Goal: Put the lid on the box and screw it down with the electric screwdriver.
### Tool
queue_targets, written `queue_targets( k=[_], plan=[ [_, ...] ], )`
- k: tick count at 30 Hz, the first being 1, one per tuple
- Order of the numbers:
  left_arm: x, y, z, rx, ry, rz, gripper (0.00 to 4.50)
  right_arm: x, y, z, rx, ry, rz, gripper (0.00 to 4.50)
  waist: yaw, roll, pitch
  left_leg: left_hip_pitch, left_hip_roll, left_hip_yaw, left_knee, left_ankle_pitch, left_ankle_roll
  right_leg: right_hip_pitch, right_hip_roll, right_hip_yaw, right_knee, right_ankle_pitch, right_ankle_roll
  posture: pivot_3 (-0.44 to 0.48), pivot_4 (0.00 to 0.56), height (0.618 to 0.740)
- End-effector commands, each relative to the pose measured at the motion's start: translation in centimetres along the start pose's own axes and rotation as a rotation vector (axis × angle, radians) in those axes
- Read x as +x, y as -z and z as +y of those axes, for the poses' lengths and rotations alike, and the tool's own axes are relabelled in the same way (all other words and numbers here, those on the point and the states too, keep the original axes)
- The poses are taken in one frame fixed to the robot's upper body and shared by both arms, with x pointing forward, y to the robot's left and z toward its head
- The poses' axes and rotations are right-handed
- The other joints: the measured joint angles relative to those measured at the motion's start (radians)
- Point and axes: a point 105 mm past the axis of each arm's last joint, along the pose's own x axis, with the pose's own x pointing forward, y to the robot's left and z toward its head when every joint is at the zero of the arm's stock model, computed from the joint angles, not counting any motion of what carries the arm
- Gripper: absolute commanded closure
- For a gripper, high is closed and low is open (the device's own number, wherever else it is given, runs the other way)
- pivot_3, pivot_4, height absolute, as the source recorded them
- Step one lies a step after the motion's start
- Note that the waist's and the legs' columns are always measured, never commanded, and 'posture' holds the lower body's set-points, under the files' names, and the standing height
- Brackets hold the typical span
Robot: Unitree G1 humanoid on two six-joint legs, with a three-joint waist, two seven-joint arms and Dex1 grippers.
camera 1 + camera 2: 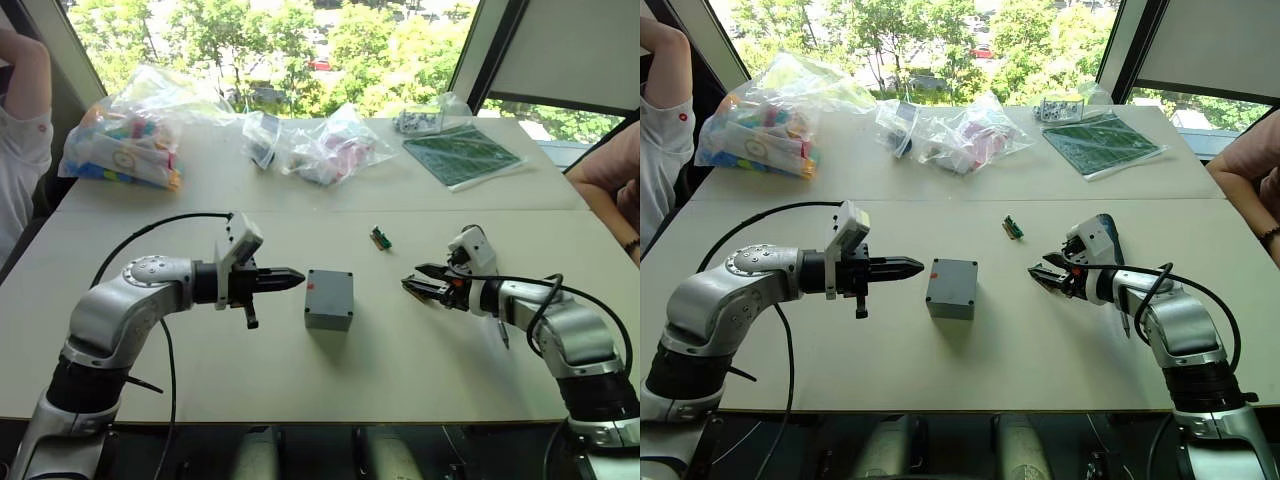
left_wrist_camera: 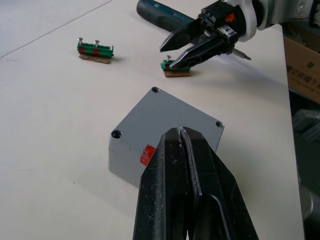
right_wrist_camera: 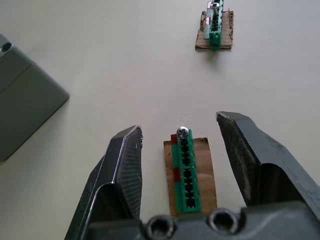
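The grey box (image 1: 329, 299) sits in the middle of the pale bench (image 1: 200, 190) with its lid (image 2: 170, 115) already resting on top, a red mark on the side facing the left arm. The left pincer (image 1: 291, 277) hangs just beside that side, its black fingers pressed together, holding nothing. Across from it, the right pincer (image 1: 419, 282) is low over the bench with its fingers spread apart on either side of a small green component (image 3: 186, 172) on a brown card. A second green component (image 1: 381, 238) lies farther back. The electric screwdriver (image 2: 162, 13) lies on the bench behind the right pincer.
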Motion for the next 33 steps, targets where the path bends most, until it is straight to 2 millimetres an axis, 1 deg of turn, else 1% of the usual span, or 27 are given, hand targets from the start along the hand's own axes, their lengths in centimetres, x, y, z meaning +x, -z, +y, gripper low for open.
queue_targets(
  k=[1,2,3,8,14,21,23,24,26,30,33],
  plan=[
    [-0.2,-0.6,-0.5,0.036,0.008,-0.015,4.50,-0.2,-1.1,-0.4,-0.040,0.018,-0.036,3.75,0.000,0.000,0.000,0.000,0.000,0.000,0.000,0.000,0.000,0.000,0.000,0.000,0.000,0.000,0.000,0.000,0.150,0.740],
    [-0.2,-0.6,-0.5,0.036,0.007,-0.015,4.50,-0.1,-1.1,-0.4,-0.038,0.019,-0.040,4.20,0.000,0.000,0.000,0.000,0.000,0.000,0.000,0.000,0.000,0.000,0.000,0.000,0.000,0.000,0.000,0.000,0.150,0.740],
    [-0.2,-0.6,-0.5,0.035,0.007,-0.015,4.50,-0.1,-1.1,-0.5,-0.030,0.023,-0.047,4.45,0.000,0.000,0.000,0.000,0.000,0.000,0.000,0.000,0.000,0.000,0.000,0.000,0.000,0.000,0.000,0.000,0.150,0.740],
    [-0.2,-0.3,-0.5,0.032,0.008,-0.008,4.50,-0.3,-1.2,-0.5,-0.025,0.022,-0.048,4.45,0.000,0.000,0.000,0.000,0.000,0.000,0.000,0.000,0.000,0.000,0.000,0.000,0.000,0.000,0.000,0.000,0.150,0.740],
    [-0.1,-0.2,-0.5,0.031,0.012,-0.005,4.50,-0.6,-1.8,-0.6,-0.005,0.019,-0.075,4.45,0.000,0.000,0.000,0.000,0.000,0.000,0.000,0.000,0.000,0.000,0.000,0.000,0.000,0.000,0.000,0.000,0.150,0.740],
    [-0.3,-0.1,-0.5,0.025,0.014,-0.007,4.50,-1.7,-4.5,-0.6,-0.026,-0.002,-0.137,4.45,-0.001,0.000,0.000,0.000,0.000,0.000,0.000,0.000,0.000,0.000,0.000,0.000,0.000,0.000,0.000,0.000,0.150,0.740],
    [-0.5,-0.2,-0.4,0.026,0.011,-0.010,4.50,-1.6,-6.4,0.2,-0.057,-0.046,-0.180,4.45,0.000,0.000,0.000,0.000,0.000,0.000,0.000,0.000,0.000,0.000,0.000,0.000,0.000,0.000,0.000,0.000,0.150,0.740],
    [-0.8,-0.3,-0.3,0.028,0.006,-0.009,4.50,-1.2,-7.4,1.3,-0.074,-0.098,-0.201,4.45,-0.001,0.000,0.000,0.000,0.000,0.000,0.000,0.000,0.000,0.000,0.000,0.000,0.000,0.000,0.000,0.000,0.150,0.740],
    [-1.2,-0.4,-0.3,0.030,0.000,-0.006,4.50,-0.5,-8.4,2.8,-0.092,-0.169,-0.216,4.45,-0.007,0.000,0.000,0.000,0.000,0.000,0.000,0.000,0.000,0.000,0.000,0.000,0.000,0.000,0.000,0.000,0.150,0.740],
    [-2.0,-0.1,-0.4,0.029,-0.019,0.016,4.50,1.3,-8.8,5.5,-0.108,-0.272,-0.214,4.45,-0.007,0.000,0.000,0.002,0.001,-0.001,-0.003,0.000,0.000,0.000,0.001,0.000,0.000,0.000,0.000,0.000,0.150,0.740],
    [-2.3,0.2,-0.5,0.025,-0.032,0.022,4.50,1.9,-8.5,6.5,-0.113,-0.307,-0.204,4.45,0.000,0.000,0.000,0.002,0.001,0.000,-0.003,0.000,0.000,0.000,0.001,0.000,0.000,0.000,0.000,0.000,0.150,0.740]
  ],
)
